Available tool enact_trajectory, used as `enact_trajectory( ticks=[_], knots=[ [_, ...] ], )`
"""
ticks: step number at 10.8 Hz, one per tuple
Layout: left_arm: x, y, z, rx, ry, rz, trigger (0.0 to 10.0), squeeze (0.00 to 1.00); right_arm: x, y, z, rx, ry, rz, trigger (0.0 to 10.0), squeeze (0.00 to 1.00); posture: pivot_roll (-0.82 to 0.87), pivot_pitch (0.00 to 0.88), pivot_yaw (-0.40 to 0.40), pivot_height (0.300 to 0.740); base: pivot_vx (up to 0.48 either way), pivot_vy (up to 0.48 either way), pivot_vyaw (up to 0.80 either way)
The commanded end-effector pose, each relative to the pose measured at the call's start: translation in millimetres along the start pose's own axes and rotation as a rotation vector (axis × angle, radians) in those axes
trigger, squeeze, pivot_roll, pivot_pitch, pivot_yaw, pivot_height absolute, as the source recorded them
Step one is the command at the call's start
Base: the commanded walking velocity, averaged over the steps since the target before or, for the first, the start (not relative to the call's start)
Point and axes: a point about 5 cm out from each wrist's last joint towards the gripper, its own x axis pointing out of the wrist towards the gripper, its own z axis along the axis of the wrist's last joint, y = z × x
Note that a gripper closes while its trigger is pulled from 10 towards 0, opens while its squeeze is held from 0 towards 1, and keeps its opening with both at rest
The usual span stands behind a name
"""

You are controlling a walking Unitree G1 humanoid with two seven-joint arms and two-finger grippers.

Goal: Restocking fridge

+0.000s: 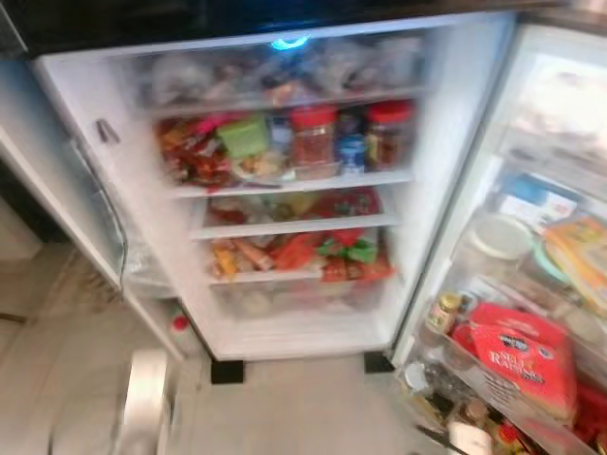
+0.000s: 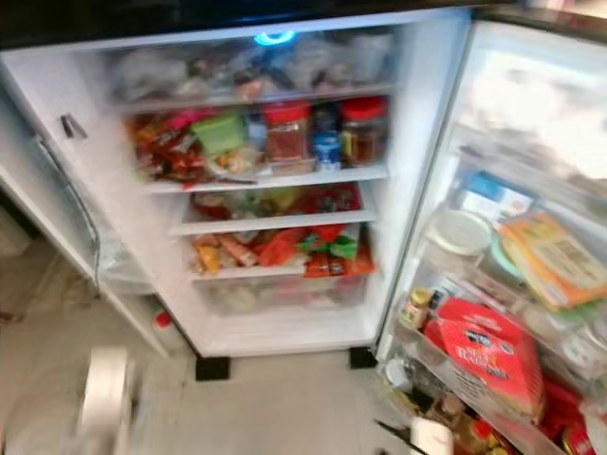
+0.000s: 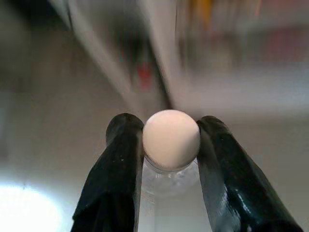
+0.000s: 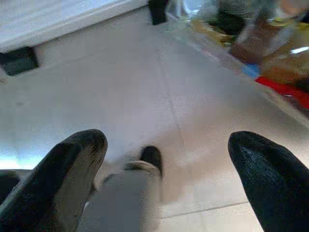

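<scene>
Fridge [image 1: 285, 336] stood open, shelves already crowded; door racks [image 1: 531, 313] full at right. Bottle [image 3: 170, 145] pinched below pale cap by left hand [image 3: 169, 159], held low over floor [image 4: 120, 87], well short of shelves. Right hand [image 4: 164, 164] spread, nothing held. Risk judged: bottle slipped from narrow neck grip while carried; packets knocked off packed shelves when pushed in.
</scene>
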Motion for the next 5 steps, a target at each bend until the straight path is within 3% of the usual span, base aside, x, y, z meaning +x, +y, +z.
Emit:
enact_trajectory(
  ticks=[1,2,5],
  knots=[
    [-0.8,1.3,5,0.024,-0.053,-0.001,10.0,0.0,-2.0,-4.2,-8,-0.003,0.021,-0.015,10.0,0.0,-0.15,0.0,0.065,0.74,0.0,0.0,0.0],
    [-4.0,-4.1,24,-0.017,-0.213,0.0,10.0,0.0,-1.9,-2.9,-9,-0.004,0.024,-0.015,10.0,0.0,-0.15,0.0,0.065,0.74,0.0,0.0,0.0],
    [-12.5,-18.2,30,-0.048,-0.263,-0.052,10.0,0.0,-1.2,1.3,-10,-0.012,0.031,-0.013,10.0,0.0,-0.13,0.0,0.055,0.74,0.0,0.0,0.0]
  ],
)
